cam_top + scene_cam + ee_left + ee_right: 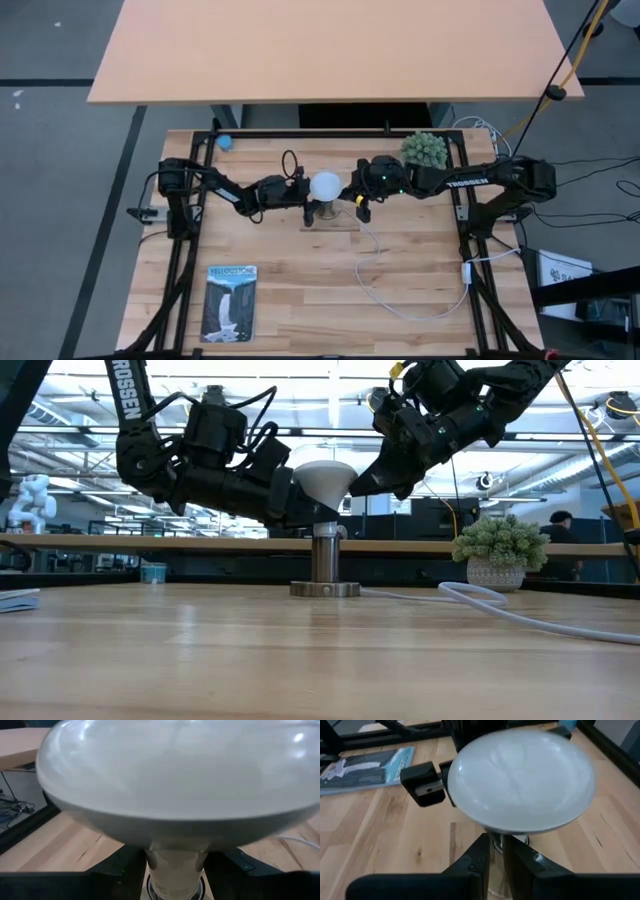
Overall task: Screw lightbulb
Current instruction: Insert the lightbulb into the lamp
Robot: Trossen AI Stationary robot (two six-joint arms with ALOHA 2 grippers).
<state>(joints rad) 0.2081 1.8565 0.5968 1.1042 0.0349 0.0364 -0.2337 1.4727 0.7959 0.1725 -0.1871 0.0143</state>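
The white lightbulb (325,185) stands upright, globe up, with its base in the grey socket post (325,555) at the middle of the table. My left gripper (302,190) reaches in from the table's left and is shut on the bulb below the globe. My right gripper (356,197) comes down slanting from the right. Its fingers (476,856) are almost together, and their tips are under the globe's right side (352,488). The bulb also shows in the left wrist view (175,785) and in the right wrist view (520,780). My left gripper pinches the bulb's narrow neck (175,867) just under the globe, one finger (122,870) on each side. The fingers come in level from the table's left. The bulb stands upright, its base down in the socket post. My right gripper: I cannot tell whether its tips touch the bulb's cone.
The socket's round base (325,589) sits on the wood. Its white cord (400,290) runs toward the near right. A small potted plant (423,150) stands at the far right, a blue card (230,302) lies near left, and a small blue thing (224,141) lies far left.
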